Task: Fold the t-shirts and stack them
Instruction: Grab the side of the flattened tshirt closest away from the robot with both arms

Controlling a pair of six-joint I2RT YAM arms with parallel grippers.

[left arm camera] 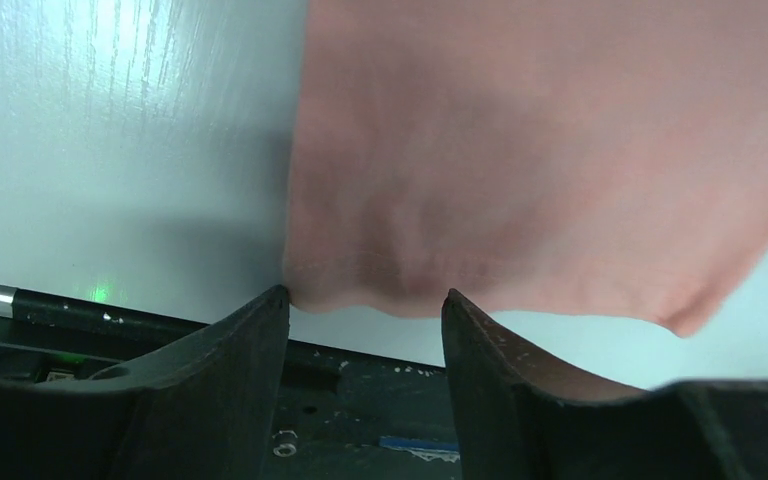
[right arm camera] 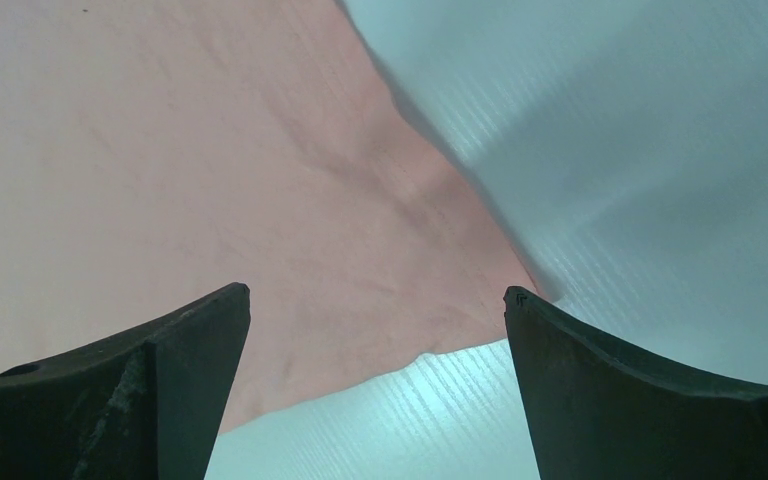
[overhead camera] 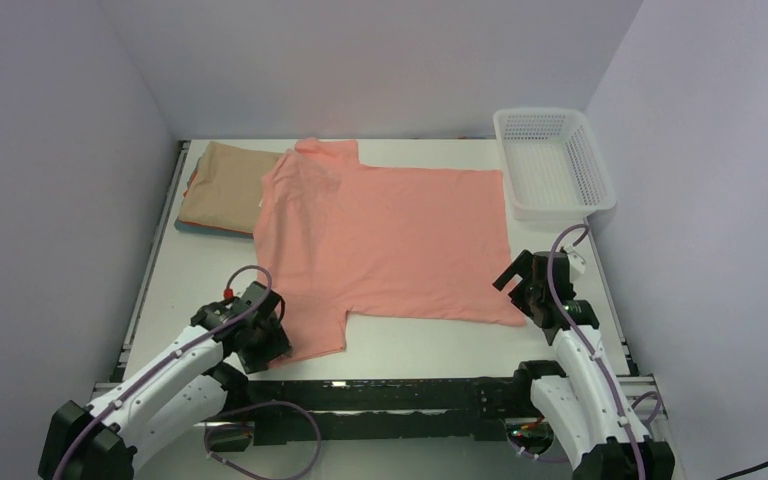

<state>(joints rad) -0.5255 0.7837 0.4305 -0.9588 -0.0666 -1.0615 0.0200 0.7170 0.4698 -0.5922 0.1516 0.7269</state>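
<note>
A salmon-pink t-shirt (overhead camera: pixel 390 240) lies spread flat across the middle of the table, collar to the left. My left gripper (overhead camera: pixel 278 335) is down at its near sleeve. In the left wrist view the sleeve hem (left arm camera: pixel 380 290) lies nearly flat between the tips of the left gripper (left arm camera: pixel 365 295), whose jaws still stand apart. My right gripper (overhead camera: pixel 515 280) hovers open over the shirt's near right bottom corner (right arm camera: pixel 480 300), and the right gripper (right arm camera: pixel 375 292) has nothing between its fingers. A folded tan t-shirt (overhead camera: pixel 222 185) lies at the back left on other folded edges.
A white mesh basket (overhead camera: pixel 600 200) stands at the back right corner against the wall. Walls close in the table on three sides. A black rail (left arm camera: pixel 110 315) runs along the near table edge just behind the left fingers.
</note>
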